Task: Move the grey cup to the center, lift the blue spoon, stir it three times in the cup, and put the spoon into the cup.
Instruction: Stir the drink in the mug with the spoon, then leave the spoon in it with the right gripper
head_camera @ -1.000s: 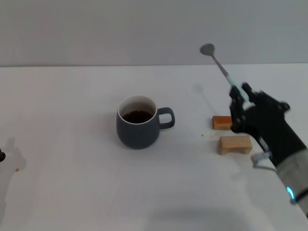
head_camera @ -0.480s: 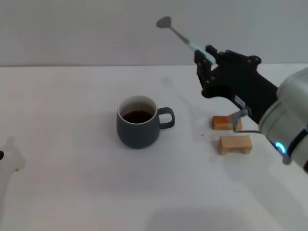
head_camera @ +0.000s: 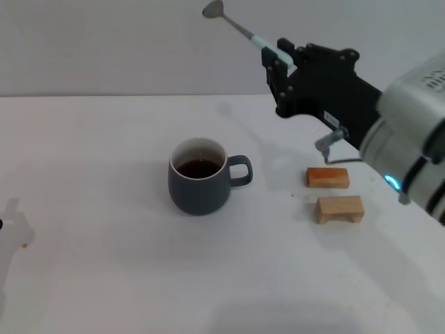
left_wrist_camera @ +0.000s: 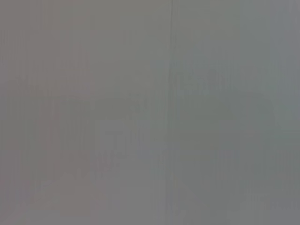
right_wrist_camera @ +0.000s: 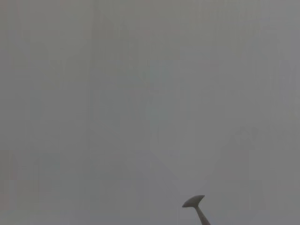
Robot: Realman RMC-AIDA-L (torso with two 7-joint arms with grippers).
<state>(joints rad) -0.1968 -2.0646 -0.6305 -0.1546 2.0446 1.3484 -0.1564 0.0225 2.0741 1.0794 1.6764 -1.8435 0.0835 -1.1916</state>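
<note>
The grey cup [head_camera: 199, 177] stands mid-table with dark liquid inside, its handle pointing right. My right gripper [head_camera: 277, 58] is shut on the blue spoon [head_camera: 240, 27] and holds it high in the air, up and to the right of the cup. The spoon's metal bowl points up and left. The spoon bowl also shows in the right wrist view [right_wrist_camera: 194, 202] against a blank wall. My left gripper is out of view; only its shadow lies at the left table edge.
Two small wooden blocks lie right of the cup: an orange-brown one [head_camera: 327, 177] and a pale one [head_camera: 340, 209] in front of it. The white table [head_camera: 104, 264] ends at a grey wall behind.
My right arm has risen and swung left with the spoon, from beside the wooden blocks to high above the table nearer the cup. The cup and blocks have not moved.
</note>
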